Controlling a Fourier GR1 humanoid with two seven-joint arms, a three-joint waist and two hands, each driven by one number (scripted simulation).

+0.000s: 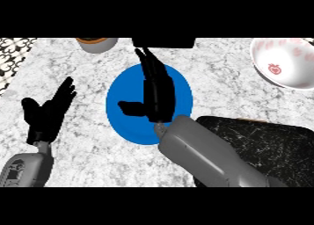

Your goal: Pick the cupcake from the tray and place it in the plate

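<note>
The right hand (154, 94) lies over the blue plate (123, 127), fingers straight and holding nothing. No cupcake shows on the dark tray (276, 145) or the plate; it may be hidden under the hand. The step looks like placing or just after. Next, lift clear to reveal the plate. The left hand (49, 112) rests open over the tabletop (88, 74).
</note>
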